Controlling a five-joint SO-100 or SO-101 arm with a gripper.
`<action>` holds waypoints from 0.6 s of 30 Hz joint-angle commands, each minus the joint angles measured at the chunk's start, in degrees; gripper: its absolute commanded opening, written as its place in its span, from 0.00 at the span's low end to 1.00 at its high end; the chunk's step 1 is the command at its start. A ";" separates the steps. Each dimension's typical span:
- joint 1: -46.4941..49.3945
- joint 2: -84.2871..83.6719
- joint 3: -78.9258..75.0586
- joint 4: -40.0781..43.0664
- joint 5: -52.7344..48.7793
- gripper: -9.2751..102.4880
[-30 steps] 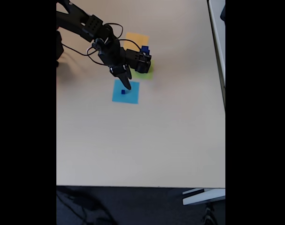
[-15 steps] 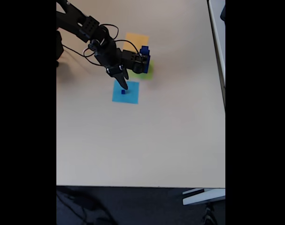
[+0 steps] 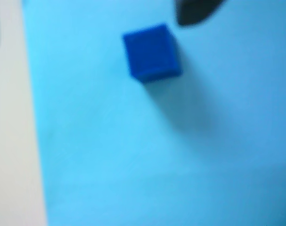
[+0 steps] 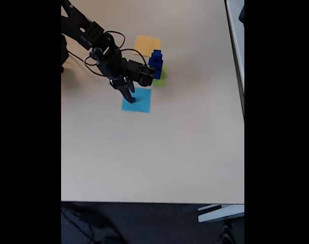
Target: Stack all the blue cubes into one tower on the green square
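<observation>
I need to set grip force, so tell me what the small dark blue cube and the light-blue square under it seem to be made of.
The small dark blue cube looks like solid matte plastic or painted wood: even colour, crisp edges, no gloss, though the wrist view is blurred. The light-blue square looks like thin matte paper: it lies flat on the beige table with no visible thickness.

A pale beige surface [image 4: 154, 152] was seen from above in the fixed view, evenly lit by soft daylight with faint shadows. Beyond its near edge, dark carpeted floor [image 4: 159, 223] was visible, crossed by a light grey furniture leg or base [image 4: 220, 212] at the lower right. Along the right side, a second light-coloured tabletop edge [image 4: 237, 40] was set just beside the surface.
</observation>
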 commanded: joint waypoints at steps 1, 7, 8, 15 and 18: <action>0.53 0.62 -0.26 -1.93 -0.62 0.26; 0.00 -1.41 -0.53 -3.52 -0.62 0.26; -0.26 -1.49 -0.53 -3.78 -0.44 0.26; -0.97 -2.37 -0.62 -3.96 -0.79 0.26; -0.44 -2.29 -0.79 -4.13 -2.20 0.25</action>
